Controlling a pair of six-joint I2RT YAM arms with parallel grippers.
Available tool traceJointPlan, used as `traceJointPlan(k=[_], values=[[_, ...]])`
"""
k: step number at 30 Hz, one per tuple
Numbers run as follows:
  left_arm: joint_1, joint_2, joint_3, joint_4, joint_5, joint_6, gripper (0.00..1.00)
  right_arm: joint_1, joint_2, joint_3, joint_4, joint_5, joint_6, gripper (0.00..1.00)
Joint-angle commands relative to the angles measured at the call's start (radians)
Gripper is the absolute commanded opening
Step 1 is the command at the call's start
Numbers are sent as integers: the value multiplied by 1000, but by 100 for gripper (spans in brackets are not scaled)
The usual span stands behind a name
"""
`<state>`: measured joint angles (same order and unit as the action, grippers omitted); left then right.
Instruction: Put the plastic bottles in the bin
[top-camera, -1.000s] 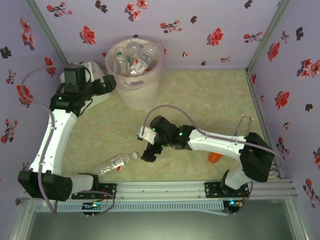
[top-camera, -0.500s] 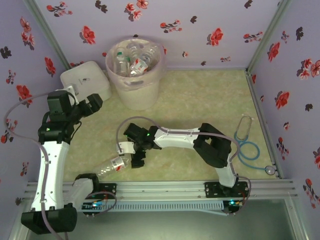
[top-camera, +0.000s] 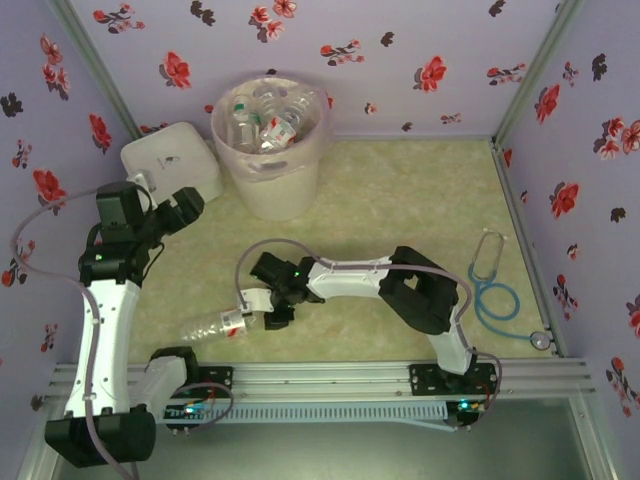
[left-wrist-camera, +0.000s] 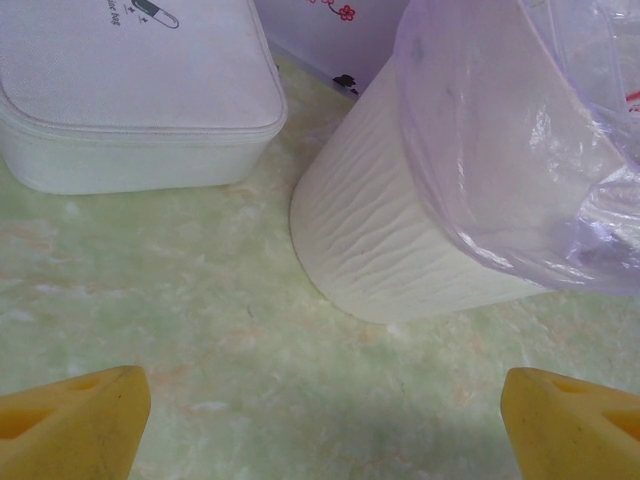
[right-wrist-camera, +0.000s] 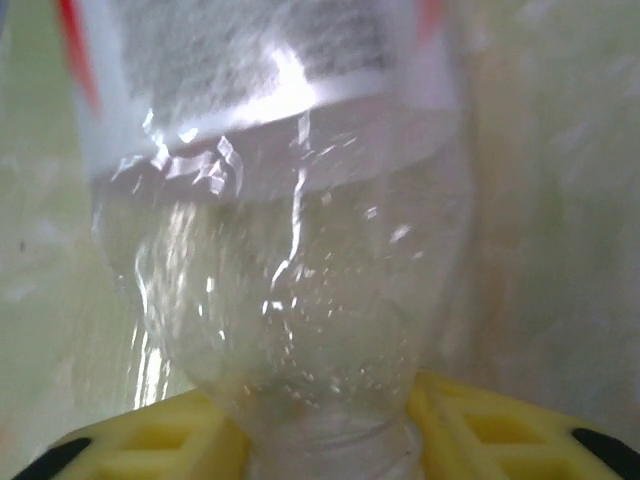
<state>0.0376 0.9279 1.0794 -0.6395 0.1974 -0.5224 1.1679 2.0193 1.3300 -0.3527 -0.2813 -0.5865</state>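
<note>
Right pincer (right-wrist-camera: 325, 445) clamped on bottle (right-wrist-camera: 290, 290) neck, label print unreadable; left pincer (left-wrist-camera: 320, 420) apart

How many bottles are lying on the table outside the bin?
1 bottle, near the front left, its neck between the right arm's fingers. Others are piled in the bin, some likely hidden.

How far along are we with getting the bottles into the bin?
Done: several bottles sit in the bin. In hand: the right gripper grips the neck of the one bottle lying on the table; the left gripper hangs open by the bin. Left: lift that bottle and drop it in.
</note>
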Motion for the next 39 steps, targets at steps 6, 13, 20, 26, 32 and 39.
traceJointPlan(k=[6,13,20,26,32,39], values=[[8,-1,11,36,31,-40,91,-16,-199,-147,64,48,87,32],[7,-41,-20,112,99,-133,93,-105,-445,-406,169,145,272,17],[-130,-80,-94,355,107,-301,99,-173,-816,-679,272,358,535,0],[-424,-55,-121,517,-97,-316,100,-198,-1153,-870,399,534,693,0],[-665,40,-119,674,-207,-294,100,-199,-1396,-996,526,550,749,0],[-832,212,-45,744,-237,-260,100,-200,-1410,-1002,564,531,747,0]])
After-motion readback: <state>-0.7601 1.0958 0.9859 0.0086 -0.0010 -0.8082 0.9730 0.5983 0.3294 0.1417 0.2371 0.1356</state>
